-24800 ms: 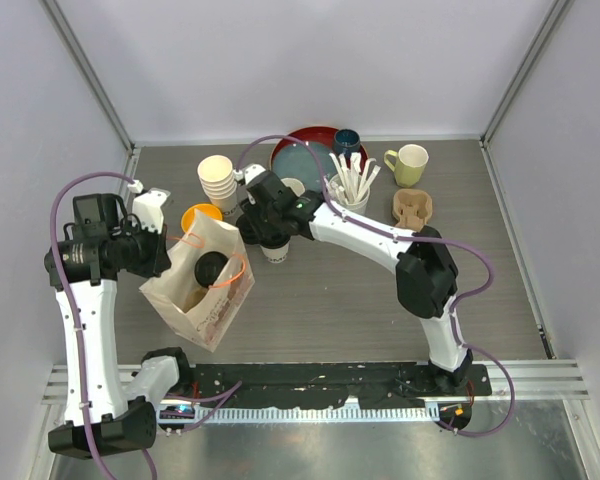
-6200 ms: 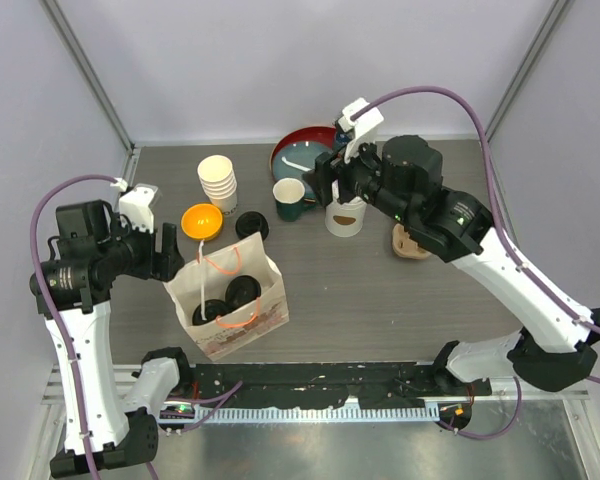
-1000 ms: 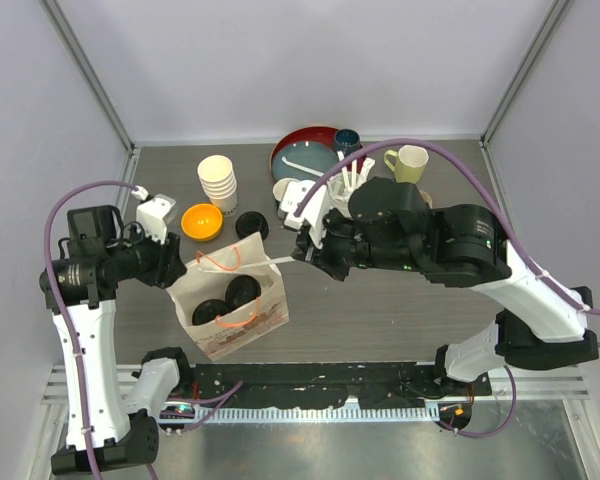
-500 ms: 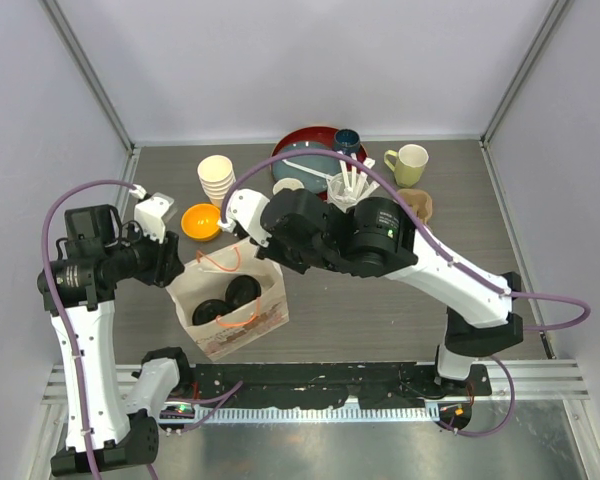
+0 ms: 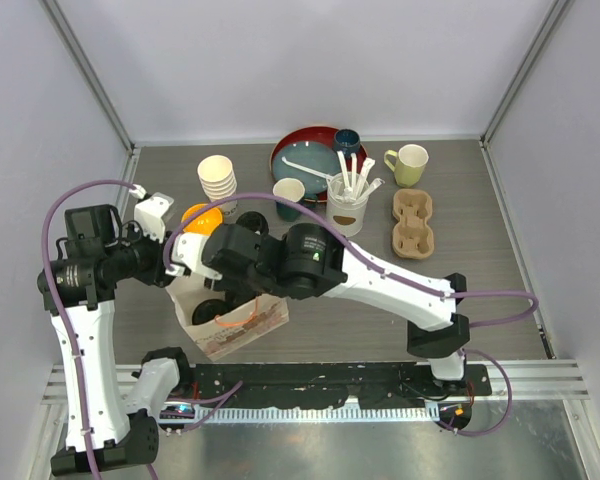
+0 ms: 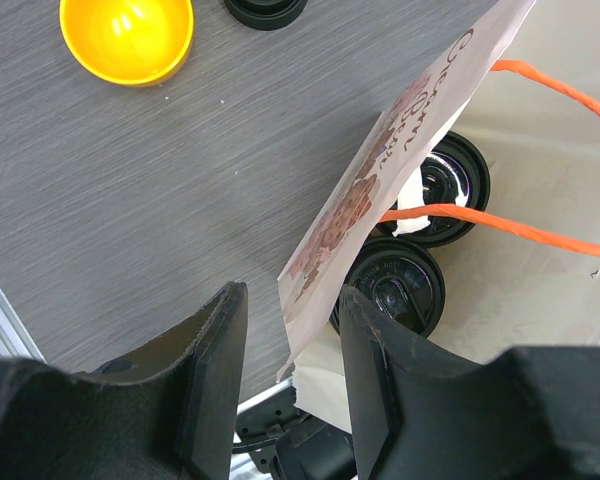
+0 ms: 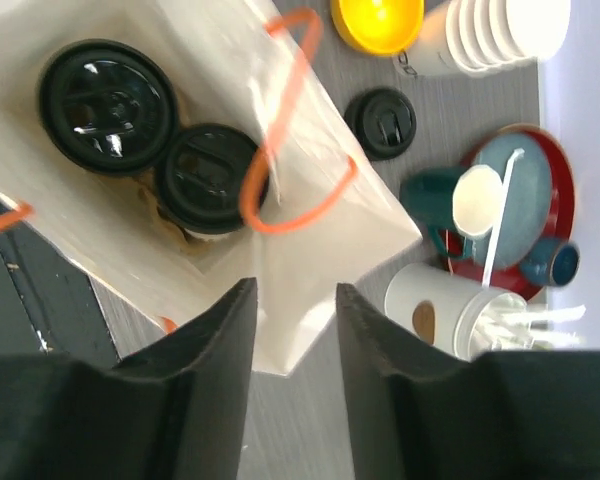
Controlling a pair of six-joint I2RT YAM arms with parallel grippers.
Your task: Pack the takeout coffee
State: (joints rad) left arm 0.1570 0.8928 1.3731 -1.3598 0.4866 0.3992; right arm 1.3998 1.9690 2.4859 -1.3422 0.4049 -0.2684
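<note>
- The left gripper (image 6: 292, 300) is near the front, at the left side of the white paper bag with orange string handles (image 5: 248, 322). Its two fingers are apart and not squeezing. The top edge of the bag's side stands in the gap between them.
- The right gripper (image 7: 293, 295) hangs right over the open top of the bag. Its fingers are apart too, and nothing is in them.
- The two takeout coffee cups with round black plastic lids (image 7: 107, 105) are inside the bag. They stand close, side by side. From above, little more than the lids shows.
- Just behind the bag lies a shiny orange-yellow bowl (image 6: 125, 35), and near it a loose round black lid (image 7: 380, 122).
- Further back are a stack of white paper cups (image 5: 217, 177), a dark teal mug (image 5: 288, 192), a white tub full of long white plastic sticks (image 5: 347, 208) and a brown cardboard cup holder (image 5: 412, 222).
- At the very back are a round red tray with a blue plate on it (image 5: 305, 133) and a pale yellow-green mug with a handle (image 5: 412, 160).
</note>
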